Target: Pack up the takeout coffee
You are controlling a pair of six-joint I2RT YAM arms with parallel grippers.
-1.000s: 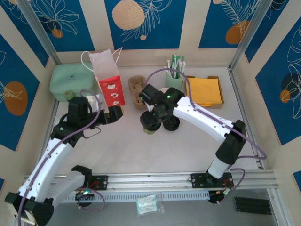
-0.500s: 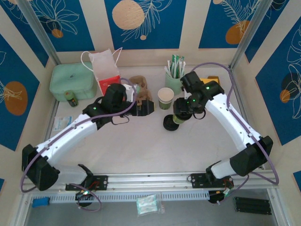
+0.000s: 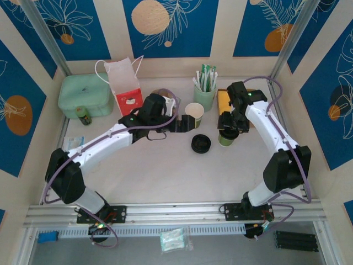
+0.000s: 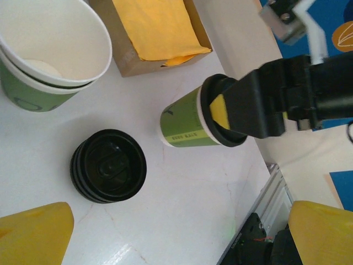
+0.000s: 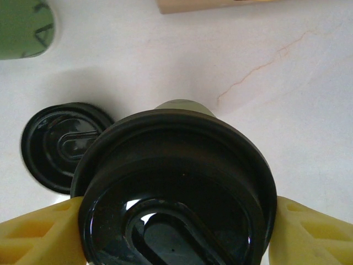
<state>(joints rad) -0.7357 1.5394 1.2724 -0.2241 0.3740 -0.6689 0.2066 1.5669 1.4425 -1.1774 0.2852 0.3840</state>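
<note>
**The takeout coffee (image 3: 226,139) is in your right gripper (image 3: 229,124)**

The cup is upright, right of the table's centre and near the napkin box (image 4: 154,33). The stack of black lids (image 3: 201,144) lies close on its left. Your right fingers (image 5: 309,232) are closed against both sides of its lid from above. Your left gripper (image 3: 185,125) hangs beside the unlidded cups (image 3: 194,113), spread wide and holding nothing.

right hand (image 3: 228,129) moved takeout coffee (image 3: 225,140) rightward from lid stack (image 3: 201,143), left hand (image 3: 187,125) swung toward centre
</note>
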